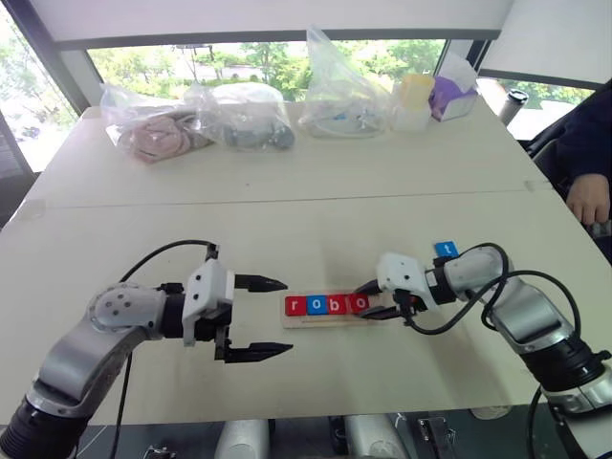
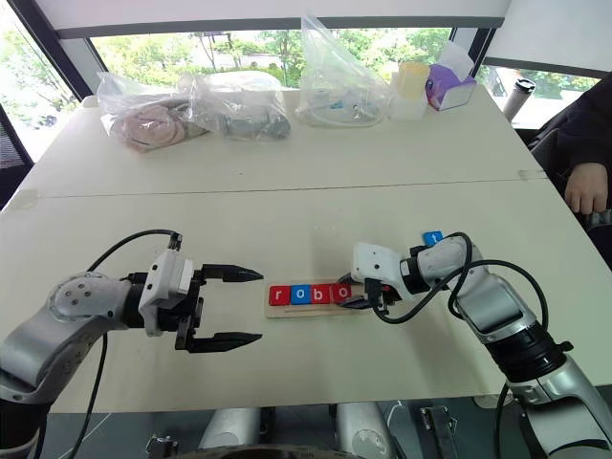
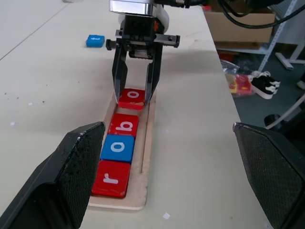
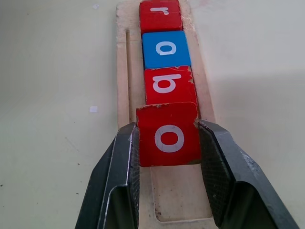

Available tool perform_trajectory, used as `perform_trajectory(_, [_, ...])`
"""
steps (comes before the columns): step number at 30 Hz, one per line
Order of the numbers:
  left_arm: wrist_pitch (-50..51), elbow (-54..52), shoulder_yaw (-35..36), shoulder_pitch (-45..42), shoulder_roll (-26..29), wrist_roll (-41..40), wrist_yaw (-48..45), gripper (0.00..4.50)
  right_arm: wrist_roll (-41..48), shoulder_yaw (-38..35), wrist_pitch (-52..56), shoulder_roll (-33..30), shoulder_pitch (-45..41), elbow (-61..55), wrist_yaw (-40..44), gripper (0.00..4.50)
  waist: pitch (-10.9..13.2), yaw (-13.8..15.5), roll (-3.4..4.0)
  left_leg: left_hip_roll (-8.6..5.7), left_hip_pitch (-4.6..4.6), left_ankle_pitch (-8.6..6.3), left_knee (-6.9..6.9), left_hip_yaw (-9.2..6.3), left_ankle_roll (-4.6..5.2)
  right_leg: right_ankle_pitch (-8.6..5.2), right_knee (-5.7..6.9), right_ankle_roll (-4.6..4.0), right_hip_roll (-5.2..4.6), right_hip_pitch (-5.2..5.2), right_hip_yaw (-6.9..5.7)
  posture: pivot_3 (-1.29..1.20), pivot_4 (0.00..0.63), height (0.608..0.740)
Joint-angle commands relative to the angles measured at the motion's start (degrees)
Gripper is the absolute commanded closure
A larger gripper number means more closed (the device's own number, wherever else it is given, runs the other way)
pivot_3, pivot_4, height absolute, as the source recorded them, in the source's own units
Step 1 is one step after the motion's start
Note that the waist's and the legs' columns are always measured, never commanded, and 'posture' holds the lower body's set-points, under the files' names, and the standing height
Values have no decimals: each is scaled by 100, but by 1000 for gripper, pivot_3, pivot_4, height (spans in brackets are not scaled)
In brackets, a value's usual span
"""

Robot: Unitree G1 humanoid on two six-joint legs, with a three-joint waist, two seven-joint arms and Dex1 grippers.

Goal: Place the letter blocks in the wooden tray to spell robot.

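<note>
While second red o block (image 4: 168, 133) pinched in right gripper (image 4: 167, 143), tilted over wooden tray (image 3: 148, 143) just past r, o, b: lower flat, butt against b, then release. Right wrist angled down toward tray. Left gripper (image 1: 258, 318) spread wide, level, near tray's r end. Blue t block (image 3: 95, 40) apart on tabletop (image 1: 316, 191).

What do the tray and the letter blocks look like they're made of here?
The wooden tray looks like pale unfinished wood: matte, with rough edges. The letter blocks appear to be glossy painted or plastic-coated tiles with white printed letters; the red b block has a chipped edge, so their core material stays uncertain.
</note>
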Motion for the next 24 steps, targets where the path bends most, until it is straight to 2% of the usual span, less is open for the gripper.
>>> perform_trajectory(1, [-389, 80, 40, 133, -38, 123, -136, 0, -33, -3, -92, 50, -78, -32, -32, 2847, 0, 0, 0, 0, 0, 0, 0, 0, 0, 0, 0, 0, 0, 0, 0, 0, 150, 739])
perform_trajectory(6, [-701, 282, 67, 287, -61, 213, -260, 0, -89, 7, -149, 78, -90, 34, -55, 292, 0, 5, 0, 0, -1, 0, 0, 0, 0, 0, 0, 0, -1, 0, 0, 0, 150, 739])
perform_trajectory(7, [-749, 319, 70, 307, -62, 225, -277, 0, -99, 8, -161, 86, -99, 52, -59, 50, 0, 4, 0, 0, -1, 0, 1, 0, 0, 0, 0, 0, -1, 0, 0, 0, 150, 739])
perform_trajectory(16, [-962, 451, 2, 367, -90, 299, -322, 0, -8, -217, 45, 198, -240, 85, -222, 50, 0, 0, 0, 0, 0, 0, 0, 0, 0, 0, 0, 0, 0, 0, 0, 0, 150, 739])
perform_trajectory(24, [-574, 237, -84, 20, -113, 204, -173, 0, 205, -356, 638, 573, -599, 203, -574, 50, 0, 5, 0, 1, 0, 0, 0, -1, 0, 3, 1, 3, 1, 0, -1, 0, 150, 739])
